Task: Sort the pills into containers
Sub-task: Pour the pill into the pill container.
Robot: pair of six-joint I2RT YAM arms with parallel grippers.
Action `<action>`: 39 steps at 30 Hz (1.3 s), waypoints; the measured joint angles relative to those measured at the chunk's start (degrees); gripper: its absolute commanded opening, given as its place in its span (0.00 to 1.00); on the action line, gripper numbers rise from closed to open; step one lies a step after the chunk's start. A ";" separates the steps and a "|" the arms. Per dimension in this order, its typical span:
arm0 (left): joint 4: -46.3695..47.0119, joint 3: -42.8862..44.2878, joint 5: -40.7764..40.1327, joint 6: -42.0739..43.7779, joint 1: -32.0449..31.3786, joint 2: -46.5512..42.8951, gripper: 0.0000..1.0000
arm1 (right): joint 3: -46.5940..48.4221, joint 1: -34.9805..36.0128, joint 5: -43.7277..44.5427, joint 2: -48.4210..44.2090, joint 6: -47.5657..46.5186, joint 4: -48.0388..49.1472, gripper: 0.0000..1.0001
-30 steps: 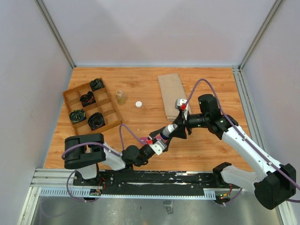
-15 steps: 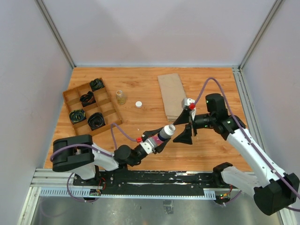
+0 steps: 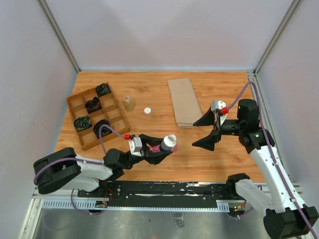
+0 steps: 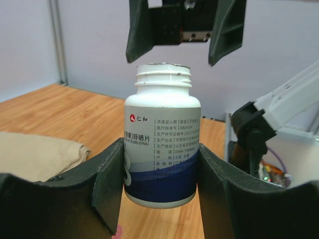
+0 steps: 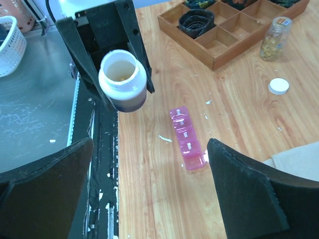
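table (image 3: pixel 149 94) under both arms | my right gripper (image 3: pixel 200 133) spread wide, holding nothing | my left gripper (image 3: pixel 160 149) clamps the uncapped white bottle (image 4: pixel 162 144) | containers (image 5: pixel 188 144) flat on the table, below and beside the bottle, between my grippers, long axis running toward the right gripper; I judge left nearer

Wooden divided tray (image 3: pixel 115 117) sat at the table's (image 3: pixel 149 87) far left, skewed to the edges. Four compartments held black coiled items (image 3: pixel 102 128); the others were bare. A small clear bottle (image 3: pixel 129 103), uncapped and upright with yellowish contents, stood just beside the tray's right side. A white cap (image 3: pixel 147 110) lay near it, apart. A flat tan paper bag (image 3: pixel 183 101) lay further right. A white mesh basket (image 5: pixel 11 37) stood off the table on grey metal.
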 measured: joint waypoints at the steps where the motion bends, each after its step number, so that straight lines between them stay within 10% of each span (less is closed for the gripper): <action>1: 0.02 0.00 1.53 -1.20 0.59 -0.72 0.00 | -0.35 0.00 -0.52 0.33 0.20 0.37 0.99; 20: -8.68 11.72 -2.67 3.43 -2.43 5.46 0.00 | -5.73 12.09 3.82 5.51 13.62 17.31 0.99; 39: -9.07 12.79 -4.39 3.13 -3.28 7.93 0.09 | -6.36 14.32 7.82 6.40 16.61 19.96 0.29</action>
